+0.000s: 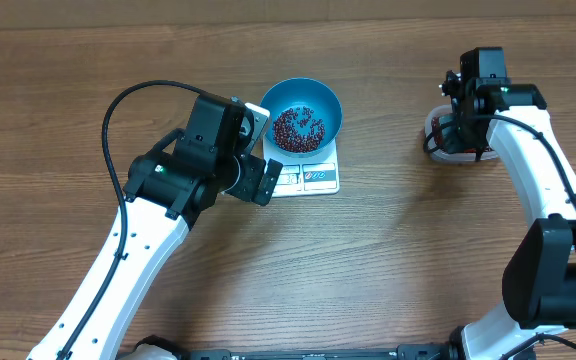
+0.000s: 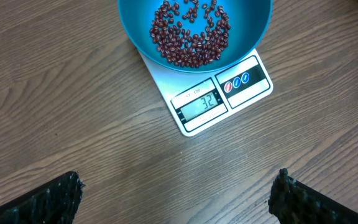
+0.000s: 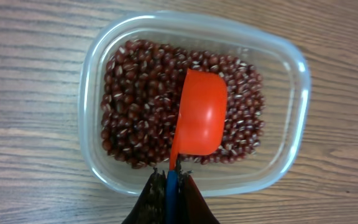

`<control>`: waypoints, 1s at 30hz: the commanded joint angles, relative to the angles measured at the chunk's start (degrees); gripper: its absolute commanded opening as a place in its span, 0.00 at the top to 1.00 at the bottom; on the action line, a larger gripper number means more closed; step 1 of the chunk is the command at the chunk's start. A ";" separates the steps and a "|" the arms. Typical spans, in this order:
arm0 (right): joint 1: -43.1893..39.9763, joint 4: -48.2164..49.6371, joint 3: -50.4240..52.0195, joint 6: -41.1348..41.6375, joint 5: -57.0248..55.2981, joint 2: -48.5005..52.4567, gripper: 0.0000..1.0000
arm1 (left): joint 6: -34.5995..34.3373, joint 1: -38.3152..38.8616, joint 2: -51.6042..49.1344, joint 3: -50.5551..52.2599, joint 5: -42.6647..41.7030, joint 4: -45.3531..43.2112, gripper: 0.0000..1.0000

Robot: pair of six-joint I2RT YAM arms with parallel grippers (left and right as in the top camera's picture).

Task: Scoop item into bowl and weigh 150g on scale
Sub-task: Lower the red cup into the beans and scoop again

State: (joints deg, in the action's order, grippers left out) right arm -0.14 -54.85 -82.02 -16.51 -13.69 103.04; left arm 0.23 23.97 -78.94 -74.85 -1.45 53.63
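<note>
A blue bowl (image 1: 306,115) (image 2: 194,31) with a thin layer of dark red-brown beans (image 2: 190,34) (image 1: 299,127) stands on the white scale (image 1: 313,178) (image 2: 219,96), whose display is lit. My left gripper (image 1: 258,150) (image 2: 176,196) hovers just left of the scale, open, nothing between its fingers (image 2: 42,202). At the right, my right gripper (image 1: 463,125) (image 3: 171,193) is shut on the blue handle of an orange scoop (image 3: 199,112). The scoop's cup hangs over more beans (image 3: 142,99) in a clear plastic tub (image 3: 294,106) (image 1: 434,132).
Bare wood-grain table surrounds both stations. The left arm's black cable (image 1: 118,110) loops above the table on the left. The right arm's white links (image 1: 548,170) run down the right side.
</note>
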 commanded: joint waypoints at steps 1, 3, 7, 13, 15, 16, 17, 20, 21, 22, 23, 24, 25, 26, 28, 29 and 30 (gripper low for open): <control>1.11 0.11 1.14 0.15 2.29 -0.04 0.97 | 1.09 0.15 -0.46 -0.76 0.20 -0.09 0.00; 1.81 0.33 1.14 0.15 2.27 -0.04 0.96 | 1.09 0.15 -0.46 -0.76 0.20 -0.09 0.00; 2.34 0.68 1.14 0.17 3.34 -0.04 0.96 | 1.07 0.15 -0.46 -0.76 0.20 -0.09 0.01; 2.34 0.50 1.11 0.66 7.30 -0.04 0.97 | 1.09 0.15 -0.46 -0.79 0.20 -0.09 0.01; 2.34 0.52 1.05 1.36 7.85 -0.04 0.96 | 1.09 0.15 -0.46 -0.76 0.20 -0.07 0.00; 2.34 0.52 0.98 1.73 7.89 -0.04 0.97 | 1.09 0.15 -0.46 -0.76 0.20 -0.09 0.01; 2.34 0.52 0.94 1.70 8.11 -0.04 0.96 | 1.07 0.15 -0.46 -0.79 0.20 -0.07 0.01; 2.32 0.50 0.94 1.73 9.03 -0.07 0.97 | 1.07 0.15 -0.46 -0.79 0.20 -0.09 0.00; 2.32 0.50 0.94 1.73 9.46 -0.07 0.96 | 1.09 0.15 -0.46 -0.76 0.20 -0.07 0.01; 2.32 0.50 0.94 1.81 9.79 -0.07 0.97 | 1.09 0.15 -0.46 -0.79 0.17 -0.07 0.00; 2.32 0.52 0.94 1.97 10.19 -0.07 0.96 | 1.09 0.15 -0.46 -0.76 0.20 -0.09 0.01; 2.32 0.52 0.90 2.16 10.43 -0.07 0.97 | 1.09 0.15 -0.46 -0.79 0.20 -0.07 0.01; 2.32 0.61 0.90 2.95 10.45 -0.07 0.97 | 1.07 0.15 -0.46 -0.76 0.17 -0.07 0.01; 2.32 0.66 0.83 3.21 10.54 -0.07 0.96 | 1.09 0.15 -0.46 -0.79 0.20 -0.09 0.01; 2.32 0.57 0.59 3.21 10.91 -0.07 0.96 | 1.09 0.15 -0.46 -0.79 0.20 -0.09 0.01; 2.32 0.57 0.46 3.21 10.91 -0.07 0.96 | 1.09 0.15 -0.46 -0.79 0.20 -0.07 0.01; 2.27 0.52 0.28 3.21 10.91 -0.15 0.96 | 1.09 0.15 -0.46 -0.76 0.20 -0.09 0.00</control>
State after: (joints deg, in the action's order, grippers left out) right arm 1.63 -54.57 -81.49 -14.35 -6.83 103.04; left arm 0.23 23.97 -78.94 -74.85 -1.45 53.63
